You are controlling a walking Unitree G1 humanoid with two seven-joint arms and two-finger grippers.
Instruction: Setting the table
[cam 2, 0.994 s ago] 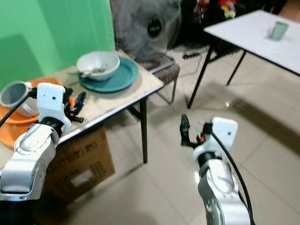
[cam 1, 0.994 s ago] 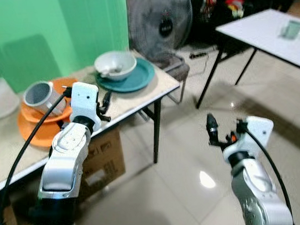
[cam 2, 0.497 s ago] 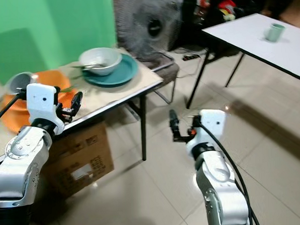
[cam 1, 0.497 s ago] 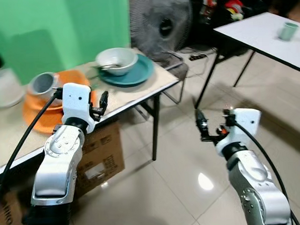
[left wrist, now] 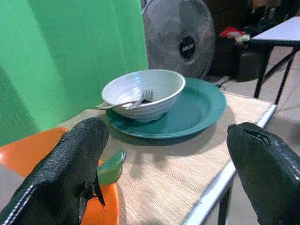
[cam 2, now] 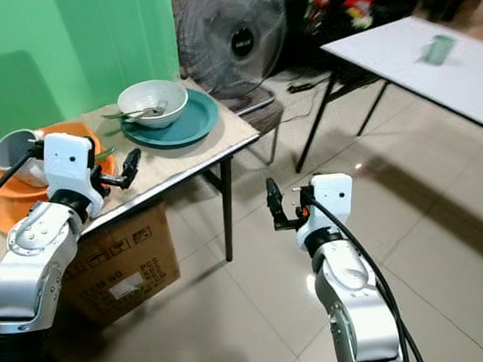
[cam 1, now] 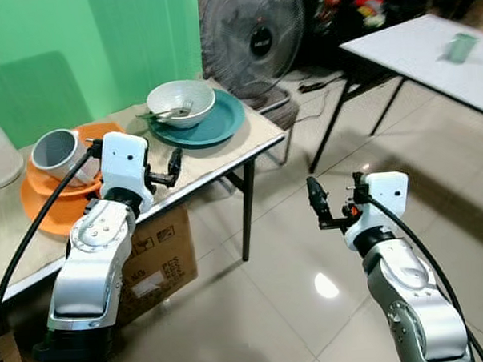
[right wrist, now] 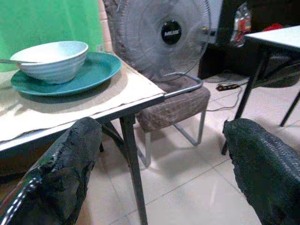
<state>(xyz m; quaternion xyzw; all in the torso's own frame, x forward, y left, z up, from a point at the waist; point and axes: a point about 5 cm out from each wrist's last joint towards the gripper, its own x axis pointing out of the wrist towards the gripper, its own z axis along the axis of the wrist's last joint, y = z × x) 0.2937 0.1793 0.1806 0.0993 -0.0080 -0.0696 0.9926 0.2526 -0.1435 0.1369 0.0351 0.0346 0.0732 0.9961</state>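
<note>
Left gripper (cam 1: 175,162) is hovering with its fingers spread wide and nothing between them, just over the front edge of the near table (cam 1: 224,154). You're looking at the approach step here, I'd say: nothing picked up yet, both arms raised and ready. Right gripper (cam 1: 314,200) is also splayed open and empty, hanging out over the floor well off the table's right corner.

Biggest thing near that table is the standing fan (cam 1: 253,38) behind its far right corner, with a cardboard box (cam 1: 161,257) sitting underneath. On the table's left part you're seeing an orange plate stack (cam 1: 42,207) with a white cup (cam 1: 54,152) lying tilted on it. Toward the table's far right end sits the teal plate (cam 1: 211,128), and the white bowl (cam 1: 180,103) is resting on it with a fork (left wrist: 133,100) lying inside, handle poking over the rim.

For the next move, my guess is you're wanting the left arm reaching further in toward the teal plate and bowl, coming in level so the fork isn't sliding out.
</note>
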